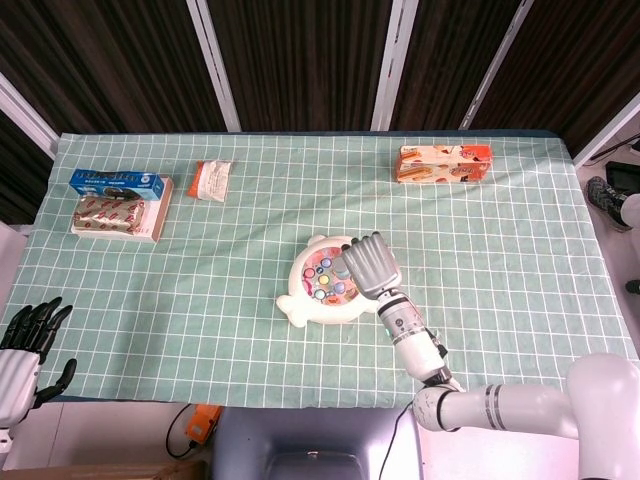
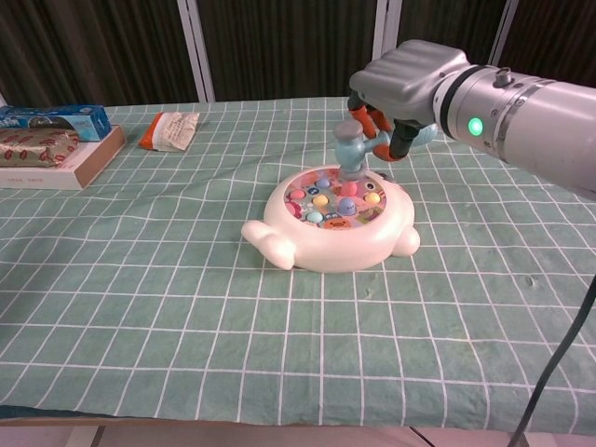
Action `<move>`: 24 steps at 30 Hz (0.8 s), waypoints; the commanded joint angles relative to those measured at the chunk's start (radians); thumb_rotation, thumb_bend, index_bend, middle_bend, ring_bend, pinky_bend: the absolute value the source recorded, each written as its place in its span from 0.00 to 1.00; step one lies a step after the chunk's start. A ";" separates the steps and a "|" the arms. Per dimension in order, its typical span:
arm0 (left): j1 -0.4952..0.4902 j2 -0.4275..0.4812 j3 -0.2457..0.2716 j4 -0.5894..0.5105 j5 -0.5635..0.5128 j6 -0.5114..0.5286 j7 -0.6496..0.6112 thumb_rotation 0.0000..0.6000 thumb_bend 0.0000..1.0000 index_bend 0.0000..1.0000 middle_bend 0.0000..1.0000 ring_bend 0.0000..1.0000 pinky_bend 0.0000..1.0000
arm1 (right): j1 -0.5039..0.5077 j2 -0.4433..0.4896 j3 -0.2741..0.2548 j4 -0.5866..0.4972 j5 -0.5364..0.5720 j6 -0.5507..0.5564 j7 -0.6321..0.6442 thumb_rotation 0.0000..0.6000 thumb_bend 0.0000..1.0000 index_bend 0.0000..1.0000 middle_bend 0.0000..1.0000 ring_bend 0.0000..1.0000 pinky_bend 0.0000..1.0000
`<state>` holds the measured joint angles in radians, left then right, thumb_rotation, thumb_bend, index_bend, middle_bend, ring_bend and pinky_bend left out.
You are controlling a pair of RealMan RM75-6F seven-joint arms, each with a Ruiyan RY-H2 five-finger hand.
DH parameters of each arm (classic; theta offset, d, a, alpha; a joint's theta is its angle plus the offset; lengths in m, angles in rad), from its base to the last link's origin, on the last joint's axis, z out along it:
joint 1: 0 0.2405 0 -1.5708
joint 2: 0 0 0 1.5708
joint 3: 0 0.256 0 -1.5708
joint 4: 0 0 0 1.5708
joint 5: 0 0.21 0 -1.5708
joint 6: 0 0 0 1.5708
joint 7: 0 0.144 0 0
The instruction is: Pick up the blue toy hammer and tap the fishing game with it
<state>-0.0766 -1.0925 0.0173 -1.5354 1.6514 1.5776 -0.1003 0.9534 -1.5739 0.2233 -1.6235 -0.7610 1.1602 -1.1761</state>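
Observation:
The white round fishing game (image 1: 318,292) (image 2: 328,223) with coloured knobs sits at the table's middle. My right hand (image 1: 370,265) (image 2: 402,82) hovers over its right part and grips the blue toy hammer (image 2: 353,149). In the chest view the hammer's head points down, just above or touching the game's top near its far side. From the head view the hammer's head shows just left of the hand. My left hand (image 1: 28,342) hangs off the table's near-left edge, fingers spread, holding nothing.
A blue box (image 1: 116,183) lies on a red-and-white box (image 1: 118,217) at the far left. An orange-white packet (image 1: 211,179) lies behind the game to the left. An orange box (image 1: 444,164) lies at the far right.

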 commanded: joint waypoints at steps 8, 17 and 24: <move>-0.001 0.000 -0.002 0.000 -0.002 -0.002 -0.001 1.00 0.43 0.00 0.00 0.00 0.00 | 0.075 -0.084 0.007 0.116 0.108 0.017 -0.097 1.00 0.57 0.97 0.72 0.66 0.71; -0.002 0.000 -0.002 0.001 -0.002 -0.004 -0.002 1.00 0.42 0.00 0.00 0.00 0.00 | 0.098 -0.101 -0.003 0.154 0.144 0.000 -0.096 1.00 0.57 0.97 0.72 0.66 0.71; -0.003 -0.001 -0.003 0.001 -0.003 -0.006 -0.002 1.00 0.42 0.00 0.00 0.00 0.00 | 0.113 -0.110 -0.019 0.172 0.179 0.004 -0.123 1.00 0.57 0.97 0.72 0.66 0.71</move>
<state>-0.0791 -1.0930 0.0145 -1.5341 1.6483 1.5717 -0.1020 1.0643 -1.6821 0.2064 -1.4534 -0.5852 1.1635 -1.2966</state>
